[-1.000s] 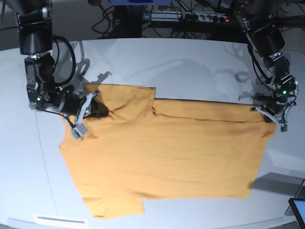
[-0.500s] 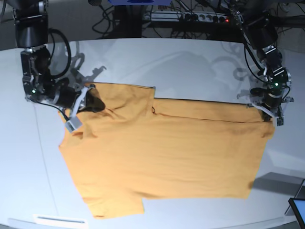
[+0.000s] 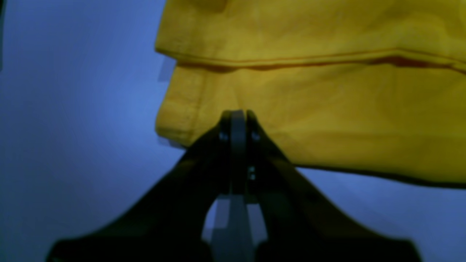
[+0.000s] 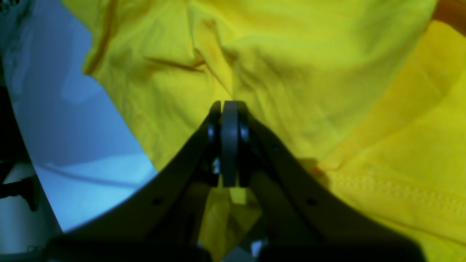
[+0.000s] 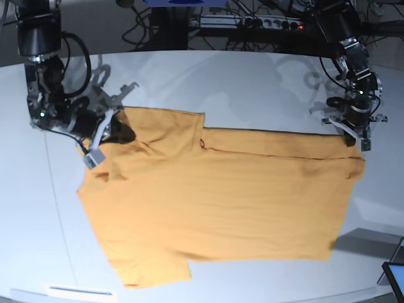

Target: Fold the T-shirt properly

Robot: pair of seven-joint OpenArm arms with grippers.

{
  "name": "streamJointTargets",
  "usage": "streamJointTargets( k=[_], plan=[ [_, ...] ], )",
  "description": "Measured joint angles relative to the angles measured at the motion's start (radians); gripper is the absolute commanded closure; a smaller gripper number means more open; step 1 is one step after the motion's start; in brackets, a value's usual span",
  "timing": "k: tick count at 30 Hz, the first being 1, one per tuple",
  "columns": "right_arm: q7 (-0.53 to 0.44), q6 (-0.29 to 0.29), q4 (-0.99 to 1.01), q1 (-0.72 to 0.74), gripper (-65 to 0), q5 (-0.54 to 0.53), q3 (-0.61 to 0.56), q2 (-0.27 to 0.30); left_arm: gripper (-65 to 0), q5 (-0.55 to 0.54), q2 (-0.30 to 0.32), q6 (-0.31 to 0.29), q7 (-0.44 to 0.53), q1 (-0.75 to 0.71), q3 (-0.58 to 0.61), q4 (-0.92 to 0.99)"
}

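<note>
Right gripper [image 5: 120, 130], jaws pinched shut, still holds its shoulder of the T-shirt [image 5: 214, 202] near the same spot over the white table [image 5: 240, 82]; left gripper [image 5: 353, 136], also shut, lifted off the far corner, so the fold seems finished.

We held both arms low and wide apart, left gripper [image 3: 238, 116] and right gripper [image 4: 229, 107] clamped shut.

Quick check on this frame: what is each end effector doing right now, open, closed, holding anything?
Left end effector: closed on a corner of the T-shirt.
Right end effector: closed, pinching the T-shirt's cloth.
</note>
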State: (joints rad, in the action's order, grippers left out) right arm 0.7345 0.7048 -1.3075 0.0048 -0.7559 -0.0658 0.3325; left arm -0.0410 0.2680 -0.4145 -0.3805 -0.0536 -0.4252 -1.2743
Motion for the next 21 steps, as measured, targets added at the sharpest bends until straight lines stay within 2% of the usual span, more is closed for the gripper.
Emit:
streamJointTargets(
  k=[4,12,15,19,21],
  plan=[
    [0.009,-0.002,-0.032,-0.025,-0.3,0.0,0.001,0.002,0.0,-0.003,0.0,0.0,0.006,-0.015,0.0,-0.008],
    [0.005,0.009,-0.048,-0.093,-0.3,-0.024,0.085,0.002,0.0,-0.014,-0.002,0.0,0.026,-0.068,-0.007,-0.04],
    [0.008,0.009,-0.076,-0.116,-0.3,-0.02,0.089,0.023,0.0,-0.008,-0.01,-0.002,-0.006,-0.113,-0.004,-0.105],
    [0.03,0.0,-0.135,-0.14,-0.3,0.005,0.092,0.029,0.0,0.022,-0.048,-0.002,-0.064,-0.137,-0.008,-0.195],
    [0.071,-0.012,-0.183,-0.156,-0.3,0.028,0.092,0.027,0.0,0.023,-0.05,-0.011,-0.126,-0.141,-0.004,-0.227]
  ],
)
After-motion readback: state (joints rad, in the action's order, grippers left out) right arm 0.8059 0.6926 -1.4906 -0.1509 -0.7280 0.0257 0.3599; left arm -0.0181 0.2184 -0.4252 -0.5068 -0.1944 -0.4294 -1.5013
